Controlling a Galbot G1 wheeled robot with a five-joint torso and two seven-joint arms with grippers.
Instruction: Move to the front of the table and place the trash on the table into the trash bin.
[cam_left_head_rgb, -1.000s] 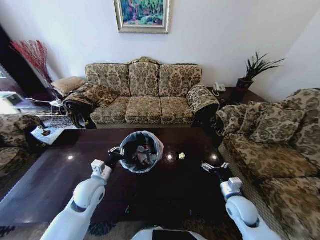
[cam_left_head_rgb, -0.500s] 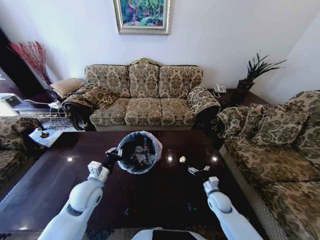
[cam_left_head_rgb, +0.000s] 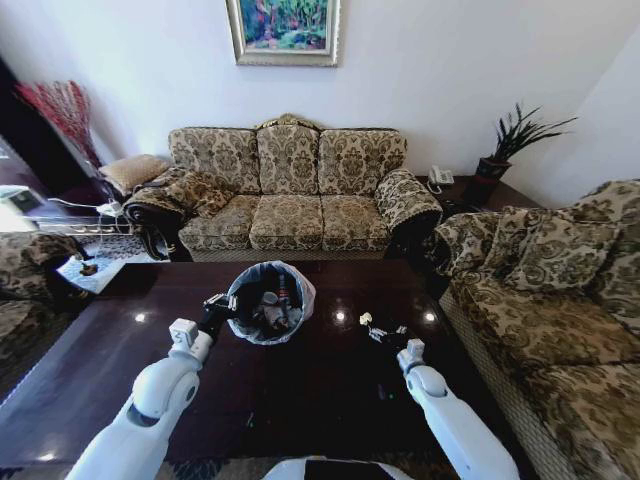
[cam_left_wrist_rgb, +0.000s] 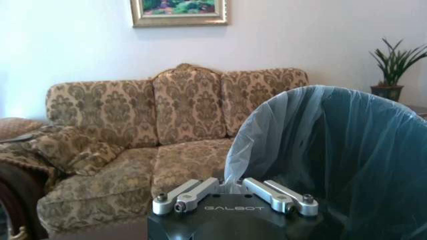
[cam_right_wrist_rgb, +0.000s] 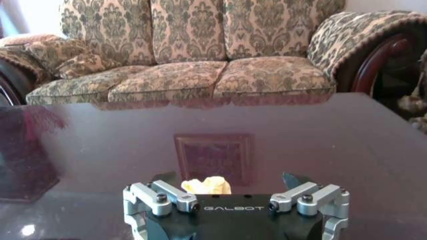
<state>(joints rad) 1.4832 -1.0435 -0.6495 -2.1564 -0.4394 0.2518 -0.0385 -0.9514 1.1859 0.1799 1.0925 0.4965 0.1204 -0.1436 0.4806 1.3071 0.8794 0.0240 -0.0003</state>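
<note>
The left claw grips the trash bin's rim; the open right claw sits around a paper wad on the desk.

The small round black trash bin with a whitish bag liner stands on the long glossy dark wooden counter, left of a crumpled paper wad; a patterned three-seat sofa sits behind.

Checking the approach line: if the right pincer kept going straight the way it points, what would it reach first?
Most likely the crumpled paper wad, lying on the table between the open right pincer's fingers; depth is uncertain.
</note>
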